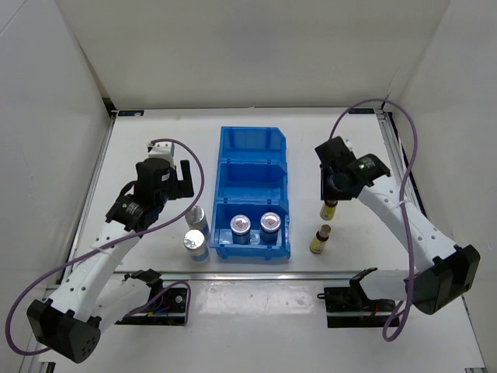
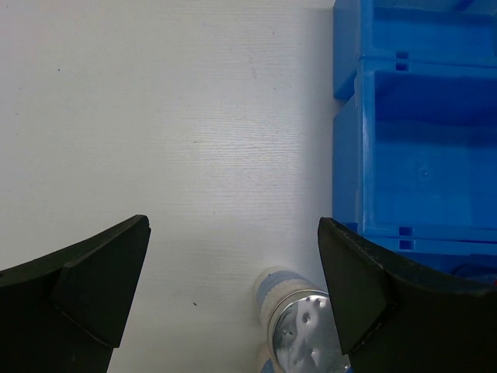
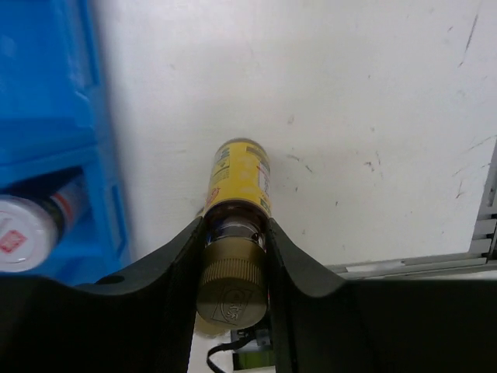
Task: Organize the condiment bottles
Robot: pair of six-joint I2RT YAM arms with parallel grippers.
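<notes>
The right gripper [image 3: 237, 233] clamps an amber bottle [image 3: 238, 175] at its neck, just beside the bin [image 1: 252, 167]; the left gripper [image 2: 233, 264] gapes wide near 2 shakers [image 1: 195, 242].

Top view: a white table [image 1: 311, 132] fills the centre of the frame, enclosed by three plain white panels: the rear wall [image 1: 248, 47] across the top, the left wall [image 1: 43, 116] and the right wall [image 1: 462, 85] slanting down either side. Grey metal rails [image 1: 256, 274] border the tabletop. Lighting is even and diffuse, with soft shadows. Right wrist view: faint dark scuffs [image 3: 373, 165] mark the tabletop at upper right
</notes>
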